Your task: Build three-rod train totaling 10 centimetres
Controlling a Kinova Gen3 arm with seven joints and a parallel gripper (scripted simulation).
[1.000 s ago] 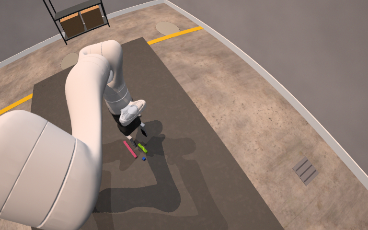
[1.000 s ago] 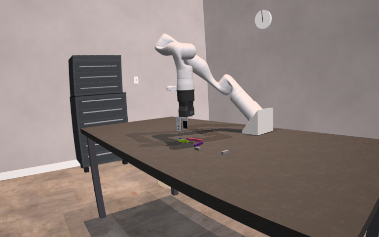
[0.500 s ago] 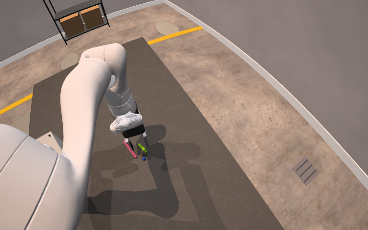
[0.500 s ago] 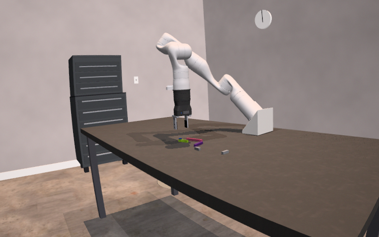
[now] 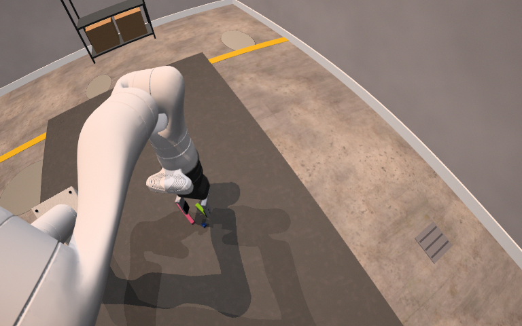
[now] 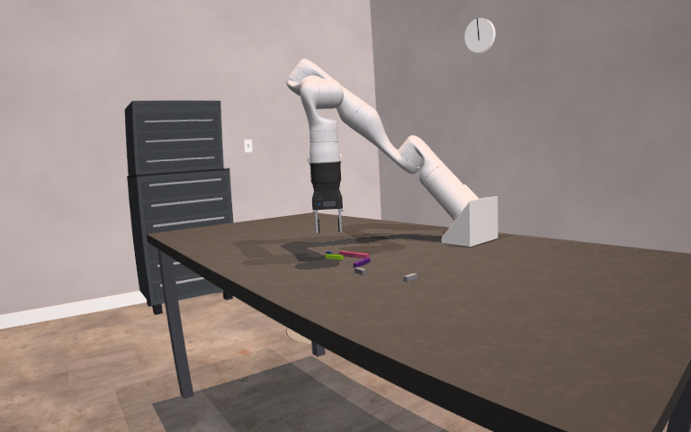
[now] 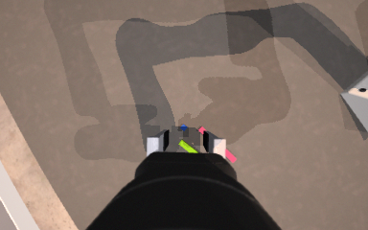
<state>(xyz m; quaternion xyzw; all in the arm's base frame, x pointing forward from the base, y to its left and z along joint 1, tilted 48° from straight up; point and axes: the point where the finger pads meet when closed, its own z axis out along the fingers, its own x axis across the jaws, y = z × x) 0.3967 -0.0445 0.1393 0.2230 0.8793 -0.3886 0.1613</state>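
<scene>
1. Lime rod [image 5: 200, 208] [image 6: 333, 256] [image 7: 188, 147]: short square-sided bar, flat on dark brown table [image 5: 327, 269] [image 6: 458, 305] [image 7: 287, 192]. Partly hidden by the gripper in top and wrist views.
2. Blue rod [image 5: 204, 225] [image 6: 327, 252] [image 7: 183, 127]: tiny, cube-like, near lime rod, apart from it.
3. Pink rod [image 5: 189, 219] [image 6: 354, 254] [image 7: 231, 156]: long, flat, roughly parallel to lime rod, well separated by a gap. Wrist view: middle hidden by a finger.
4. Purple rod [image 6: 362, 261]: flat, angled across by pink rod's right end. Touching or not, can't tell.
5. Left grey rod [image 6: 360, 271]: short, flat, just beside purple rod's near end.
6. Right grey rod [image 6: 409, 277]: short, flat, well apart from the rest.
7. Rods not in one straight line; train not made.
8. Gripper [image 5: 194, 206] [image 6: 328, 230] [image 7: 186, 137]: fingers wide apart, nothing clamped, above table, pointing down.
9. Gripper body has small blue mark and grey panel, any writing too small. Wall clock [image 6: 480, 35]: white face, dark hands, markings unreadable.
10. Top view, shelf unit [image 5: 111, 13]: left carton [image 5: 102, 38] and right carton [image 5: 130, 24], brown with orange tops, side by side on lower shelf.
11. Exterior view, left: dark drawer cabinet [image 6: 178, 191], silver bar handles, drawers shut, contents hidden.
</scene>
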